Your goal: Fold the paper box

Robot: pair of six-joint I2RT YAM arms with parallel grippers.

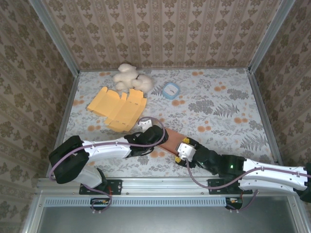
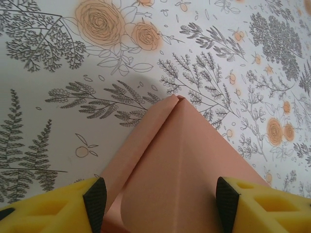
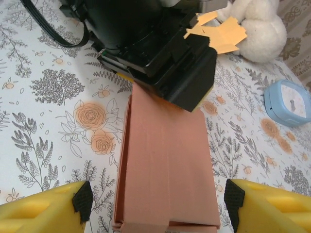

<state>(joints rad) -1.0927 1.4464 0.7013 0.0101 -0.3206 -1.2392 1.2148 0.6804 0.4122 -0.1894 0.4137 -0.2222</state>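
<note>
Left gripper (image 2: 158, 199) holds, and right gripper (image 3: 158, 199) gapes empty astride, the flat salmon paper box (image 3: 165, 160) (creased lengthwise).

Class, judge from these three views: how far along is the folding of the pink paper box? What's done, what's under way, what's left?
Done: the pink paper box shows lengthwise creases, with its side flaps folded in, and it lies flattened. In hand: the left end effector grips one end and the right end effector stands open over the opposite end, not gripping it. Left: no walls stand up yet, so shaping it into a box remains.
</note>
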